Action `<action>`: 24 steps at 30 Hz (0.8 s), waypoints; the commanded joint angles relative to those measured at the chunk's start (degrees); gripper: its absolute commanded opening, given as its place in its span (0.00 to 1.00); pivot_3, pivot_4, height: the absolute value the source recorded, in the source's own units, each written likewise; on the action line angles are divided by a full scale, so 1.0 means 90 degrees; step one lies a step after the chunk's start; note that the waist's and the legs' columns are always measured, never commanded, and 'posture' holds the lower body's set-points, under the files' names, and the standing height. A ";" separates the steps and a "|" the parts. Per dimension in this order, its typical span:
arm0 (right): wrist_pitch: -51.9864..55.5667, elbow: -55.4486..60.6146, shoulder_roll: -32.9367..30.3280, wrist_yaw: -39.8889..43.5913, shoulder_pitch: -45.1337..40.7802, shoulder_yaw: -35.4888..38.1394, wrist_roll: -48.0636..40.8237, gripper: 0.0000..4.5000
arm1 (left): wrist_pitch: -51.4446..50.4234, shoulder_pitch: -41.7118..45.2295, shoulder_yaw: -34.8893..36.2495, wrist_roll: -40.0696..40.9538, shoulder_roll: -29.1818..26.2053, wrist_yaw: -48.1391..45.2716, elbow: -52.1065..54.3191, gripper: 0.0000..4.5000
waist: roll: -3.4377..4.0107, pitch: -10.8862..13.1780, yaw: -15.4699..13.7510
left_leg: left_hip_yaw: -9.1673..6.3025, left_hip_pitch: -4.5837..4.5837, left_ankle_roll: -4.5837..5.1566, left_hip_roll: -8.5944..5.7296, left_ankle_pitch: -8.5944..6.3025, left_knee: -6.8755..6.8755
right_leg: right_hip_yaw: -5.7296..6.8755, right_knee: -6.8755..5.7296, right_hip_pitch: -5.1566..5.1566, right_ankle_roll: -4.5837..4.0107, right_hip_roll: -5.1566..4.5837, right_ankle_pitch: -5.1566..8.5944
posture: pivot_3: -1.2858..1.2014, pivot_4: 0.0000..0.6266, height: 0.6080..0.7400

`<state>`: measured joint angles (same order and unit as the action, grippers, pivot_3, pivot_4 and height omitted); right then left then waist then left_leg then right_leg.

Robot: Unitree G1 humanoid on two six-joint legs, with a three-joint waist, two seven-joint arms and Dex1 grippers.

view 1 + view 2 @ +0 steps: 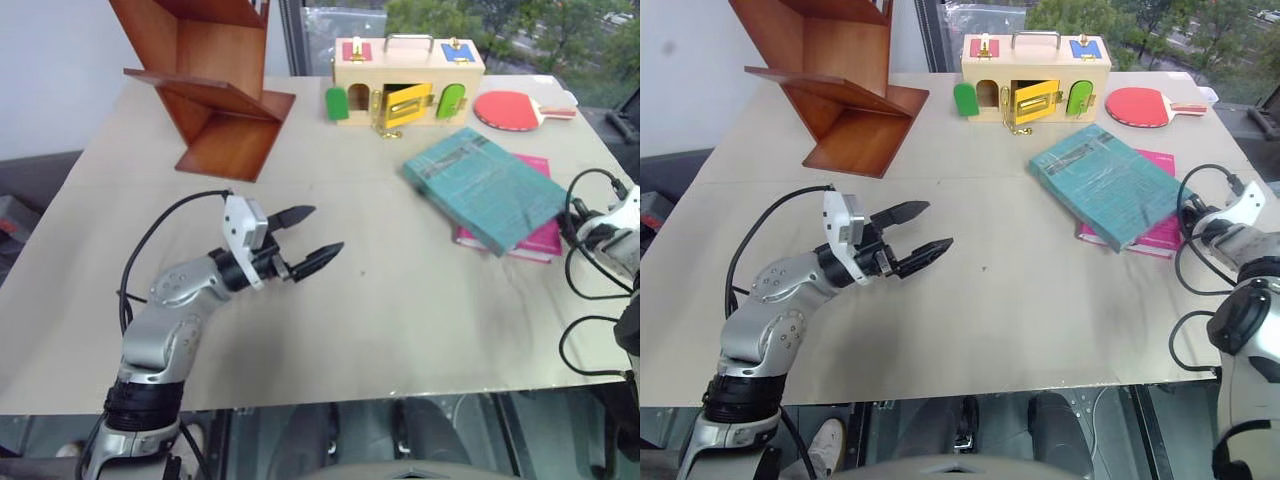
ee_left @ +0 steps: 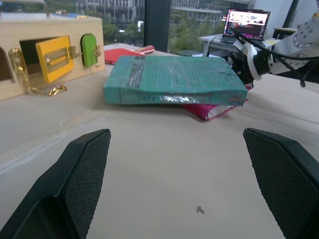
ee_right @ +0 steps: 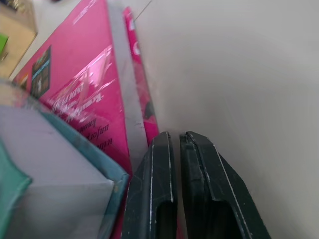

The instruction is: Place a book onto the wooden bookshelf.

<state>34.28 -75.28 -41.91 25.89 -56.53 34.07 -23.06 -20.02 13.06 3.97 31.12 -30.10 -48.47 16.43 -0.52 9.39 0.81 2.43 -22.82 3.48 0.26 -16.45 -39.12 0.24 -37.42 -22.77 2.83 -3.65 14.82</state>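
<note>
The book [image 1: 485,187] lies flat on the table [image 1: 380,300], atop a pink book [image 1: 540,240] — well apart from the wooden bookshelf [image 1: 215,90]. The left gripper [image 1: 310,238] hovers with fingers spread wide; the right gripper [image 3: 175,149] — fingers pressed together — sits at the pink book's edge.

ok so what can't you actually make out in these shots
- Wooden bookshelf: its upper boards are cut off by the top edge of both eye views.
- Pink book: mostly hidden under the book, so its cover text is unreadable.
- Right gripper: shut beside the pink book; whether its tips touch it cannot be told in the right wrist view.
- Wooden box: the inside behind its open yellow door is too dark to see.
</note>
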 commanded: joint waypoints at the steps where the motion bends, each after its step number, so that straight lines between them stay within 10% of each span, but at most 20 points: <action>1: 0.0316 0.0224 0.0084 0.0986 0.0109 -0.0329 0.0081 0.08 | 0.0017 -0.0065 0.0164 0.0100 -0.0091 0.0013 0.0321 1.00 | 0.0000 0.0000 0.0014 | 0.0001 0.0002 0.0000 0.0001 0.0000 0.0000 | -0.0002 -0.0001 0.0000 0.0000 0.0001 0.0000 | 0.52 0.24 1.00; 15: 0.1621 0.2046 0.0398 0.2458 0.1050 -0.0985 -0.0170 0.08 | 0.0041 0.0061 0.0103 0.0075 -0.0095 -0.0059 0.0172 1.00 | -0.0002 -0.0001 0.0020 | 0.0002 0.0012 -0.0001 0.0009 0.0000 -0.0005 | -0.0006 -0.0018 0.0000 -0.0001 -0.0016 0.0000 | 0.52 0.24 1.00; 24: 0.4056 0.9158 -0.0151 0.2359 0.4384 -0.0455 -0.2063 0.08 | 0.0114 0.0037 0.0028 0.0012 0.0017 -0.0037 0.0089 1.00 | 0.0017 -0.0009 -0.0147 | -0.0039 -0.0033 0.0001 -0.0002 -0.0002 -0.0009 | 0.0027 0.0000 -0.0017 0.0001 -0.0042 0.0000 | 0.52 0.24 1.00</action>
<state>67.75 -2.29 -41.98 48.02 -15.65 25.89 -36.43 -20.16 12.80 3.89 31.04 -30.04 -48.63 16.51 -0.37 9.32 -0.51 2.13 -23.04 3.49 0.24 -16.47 -39.22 0.41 -37.49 -22.92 2.85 -4.03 14.81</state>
